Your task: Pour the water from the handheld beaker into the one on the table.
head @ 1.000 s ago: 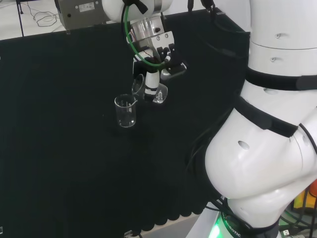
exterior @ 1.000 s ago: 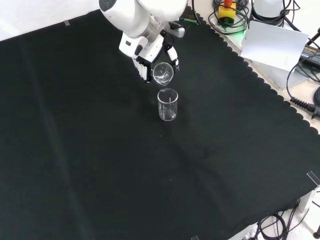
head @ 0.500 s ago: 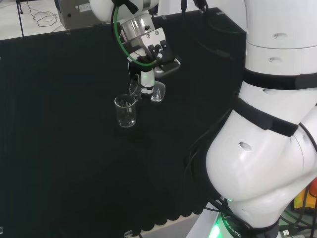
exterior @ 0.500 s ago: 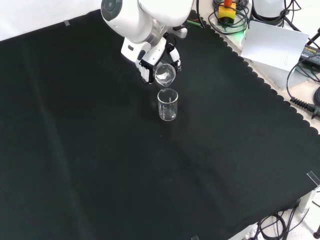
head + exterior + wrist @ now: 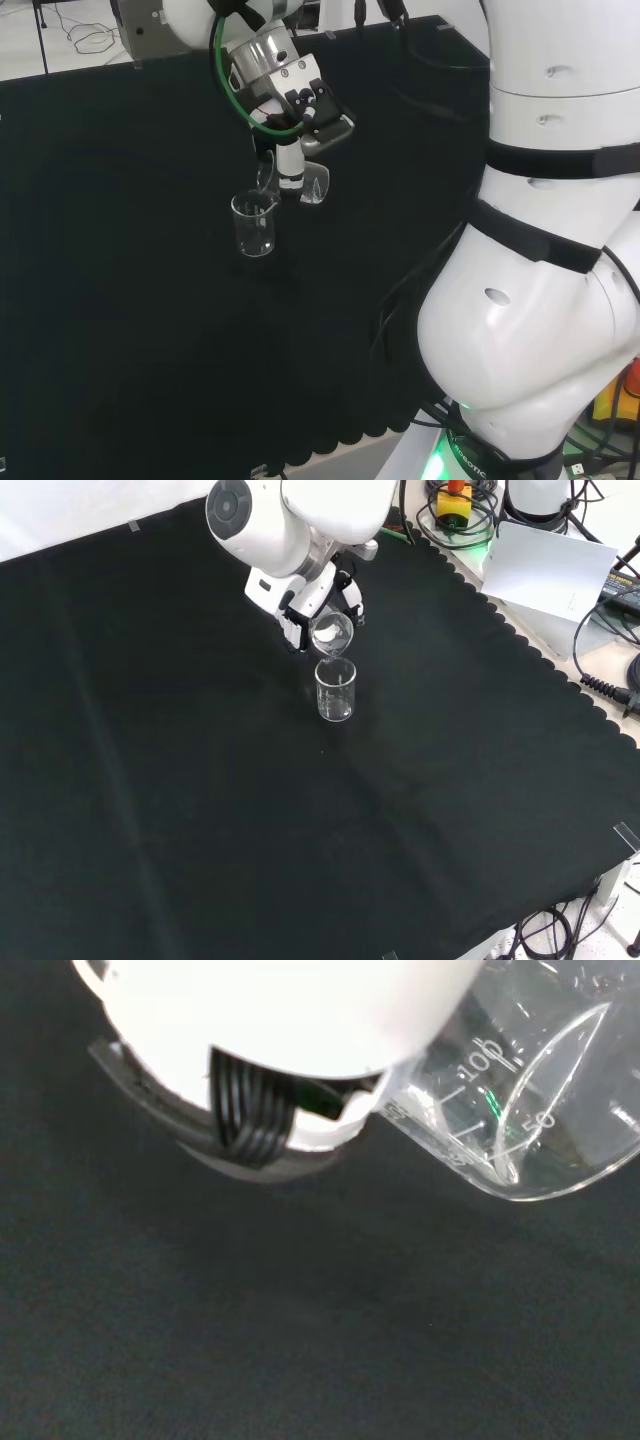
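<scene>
We see the robot hand [image 5: 295,105] curled around a tilted beaker [image 5: 312,187], just above the upright beaker [image 5: 254,224] on the tabletop [image 5: 120,300].

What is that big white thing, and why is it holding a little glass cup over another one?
That is a robot arm with a black and white hand. One camera looks over the arm from behind, one looks down from the front, and one sits at the wrist. The hand holds a clear beaker, tipped, just above a second beaker standing upright on the black cloth. The close wrist picture shows the held beaker on its side. It seems ready to pour water from one into the other.
</scene>
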Robot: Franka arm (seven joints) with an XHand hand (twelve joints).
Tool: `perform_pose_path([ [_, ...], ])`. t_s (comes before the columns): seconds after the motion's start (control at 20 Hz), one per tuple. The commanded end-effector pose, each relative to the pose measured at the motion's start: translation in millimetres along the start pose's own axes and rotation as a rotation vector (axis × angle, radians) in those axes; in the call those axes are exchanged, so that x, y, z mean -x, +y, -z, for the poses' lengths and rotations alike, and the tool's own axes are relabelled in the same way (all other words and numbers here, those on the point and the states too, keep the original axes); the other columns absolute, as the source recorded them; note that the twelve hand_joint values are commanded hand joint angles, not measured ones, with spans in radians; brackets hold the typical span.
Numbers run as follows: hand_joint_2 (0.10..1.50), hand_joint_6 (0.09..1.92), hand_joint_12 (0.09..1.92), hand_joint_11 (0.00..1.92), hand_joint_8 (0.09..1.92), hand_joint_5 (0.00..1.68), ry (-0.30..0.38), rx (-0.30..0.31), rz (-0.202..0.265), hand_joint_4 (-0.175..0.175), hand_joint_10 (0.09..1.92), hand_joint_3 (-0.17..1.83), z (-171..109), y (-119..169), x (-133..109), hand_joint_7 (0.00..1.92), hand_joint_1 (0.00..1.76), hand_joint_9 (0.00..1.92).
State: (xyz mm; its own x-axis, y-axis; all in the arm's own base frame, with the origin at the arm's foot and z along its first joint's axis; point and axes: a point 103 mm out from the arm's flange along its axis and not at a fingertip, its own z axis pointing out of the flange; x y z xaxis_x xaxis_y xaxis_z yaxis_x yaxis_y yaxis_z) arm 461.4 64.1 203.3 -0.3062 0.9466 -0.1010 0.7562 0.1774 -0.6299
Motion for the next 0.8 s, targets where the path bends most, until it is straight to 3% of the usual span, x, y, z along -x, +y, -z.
perform_pose_path([
  [0.05, 0.62, 1.01, 0.86, 1.1, 1.0, 1.11, -0.026, -0.04, -0.03, -0.175, 0.9, 0.85, 0.4, 2.0, -1.8, 1.16, 1.3, 1.51],
  [0.8, 0.61, 1.02, 0.87, 1.1, 1.01, 1.11, -0.092, -0.094, -0.078, -0.175, 0.91, 0.86, 13.6, -3.8, -7.7, 1.17, 1.3, 1.51],
])
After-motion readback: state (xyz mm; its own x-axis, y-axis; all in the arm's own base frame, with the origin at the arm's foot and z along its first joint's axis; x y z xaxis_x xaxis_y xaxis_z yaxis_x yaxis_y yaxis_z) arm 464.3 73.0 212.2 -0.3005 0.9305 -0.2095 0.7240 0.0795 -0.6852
